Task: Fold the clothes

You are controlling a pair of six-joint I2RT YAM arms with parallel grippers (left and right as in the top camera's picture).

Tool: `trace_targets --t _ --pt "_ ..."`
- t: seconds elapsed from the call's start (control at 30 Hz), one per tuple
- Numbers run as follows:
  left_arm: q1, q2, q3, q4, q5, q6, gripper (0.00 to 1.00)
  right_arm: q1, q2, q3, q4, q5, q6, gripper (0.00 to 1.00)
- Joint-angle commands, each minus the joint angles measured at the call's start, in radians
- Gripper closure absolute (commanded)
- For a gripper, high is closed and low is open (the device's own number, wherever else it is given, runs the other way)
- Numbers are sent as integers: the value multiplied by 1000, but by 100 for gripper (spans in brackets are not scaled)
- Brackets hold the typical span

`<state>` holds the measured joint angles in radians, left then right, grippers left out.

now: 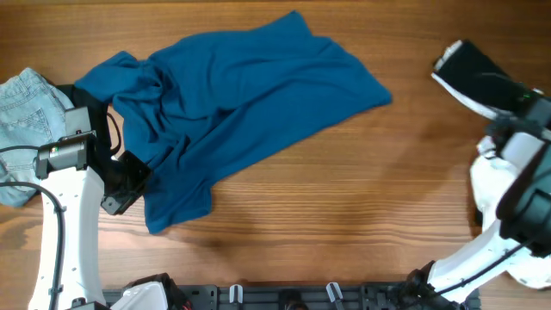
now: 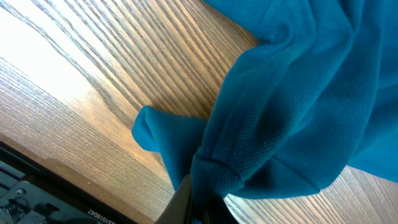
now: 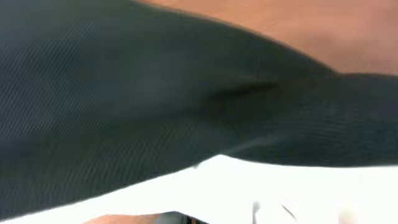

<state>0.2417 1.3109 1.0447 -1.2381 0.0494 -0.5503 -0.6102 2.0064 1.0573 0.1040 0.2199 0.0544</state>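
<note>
Leftmost, a pair of pale jeans [image 1: 26, 108] lay bunched at the left edge of the wooden surface [image 1: 344, 215]. Just beside them the left gripper [image 1: 129, 181] had its jaws closed on a bunched fold of the blue shirt [image 1: 250, 112]; the left wrist view showed the fabric pinched at its tip [image 2: 193, 208]. The shirt lay crumpled there and flatter farther on. Its long axis ran diagonally from the near-left end by the gripper up to a far-right corner. Bare wood lay open along its near edge and to its right. At the far right, a dark and white cloth [image 1: 469, 69] sat by the right arm [image 1: 516, 172] and filled the right wrist view, so I could not tell how the right gripper's jaws stood.
</note>
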Motion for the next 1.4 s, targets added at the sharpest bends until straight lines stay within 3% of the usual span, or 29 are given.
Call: trace_targets --t 0.0,0.07,0.2,0.23,0.3,0.47,0.67,0.8,1.17,1.2,1.3,1.37 --pt "3 1 0 -5 -13 19 96 -82 12 97 -94 -71 75 96" --pt "3 1 0 -4 -13 19 96 -78 -1 145 -142 -274 42 87" --pt "3 1 0 -5 -13 19 96 -2 -55 190 -203 -717 -74 46" --pt "3 1 0 -5 -13 20 96 34 -71 190 -228 -770 -77 40" --pt "3 1 0 -5 -13 20 96 107 -82 190 -298 -802 -77 38" --pt "3 1 0 -5 -13 20 96 287 -79 170 -443 -692 -76 38" --pt "3 1 0 -9 -13 20 96 482 -79 129 -459 -462 189 38" --pt "3 1 0 -14 -13 20 96 557 -72 122 -445 -375 363 38" --pt "3 1 0 -16 -13 20 96 651 33 121 -348 -327 532 46" --pt "3 1 0 -16 -13 20 96 652 34 121 -348 -315 532 50" --pt "3 1 0 -11 -13 20 96 650 32 122 -336 -282 532 73" --pt "3 1 0 -10 -13 20 96 650 32 122 -320 -270 522 96"
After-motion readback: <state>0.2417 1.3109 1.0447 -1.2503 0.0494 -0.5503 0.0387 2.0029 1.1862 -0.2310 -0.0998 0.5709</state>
